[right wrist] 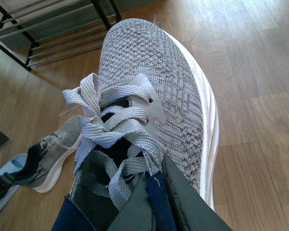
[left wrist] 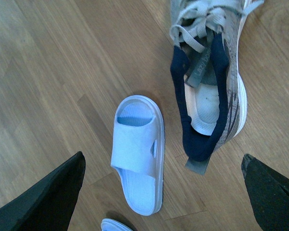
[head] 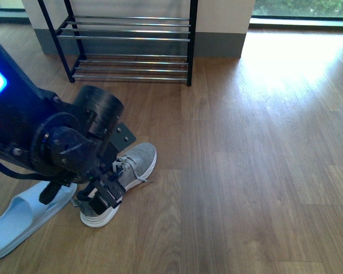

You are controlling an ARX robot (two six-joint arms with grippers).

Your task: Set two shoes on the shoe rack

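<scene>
1. The left gripper (head: 103, 197) stands out in front of the shoe rack (head: 131, 38), well apart from it and low over the wooden floor (head: 263, 171).
2. Its jaws stand wide apart. In the left wrist view the two dark fingers (left wrist: 48, 197) sit at opposite edges with only floor and footwear showing between them, and they grip nothing.
3. In the front view this claw overlaps the heel end of the floor sneaker (head: 134, 162). I cannot tell whether it touches the shoe.
4. The floor sneaker, grey knit with a white sole and navy lining, lies on the boards in front of the rack with its toe towards the rack and its heel away.
5. A pale blue slide (head: 20, 220) lies just beside that sneaker, further from the rack and apart from the shoe. The tip of a second slide (left wrist: 116, 225) shows at the edge of the left wrist view.
6. The right gripper (right wrist: 156, 197) is clamped on the collar of the held sneaker (right wrist: 168, 86). One pad is inside the opening, one is outside, and the navy lining is pinched between them.
7. The held sneaker's toe points towards the rack and is well apart from it.
8. Both sneakers and the slides are off the rack.
</scene>
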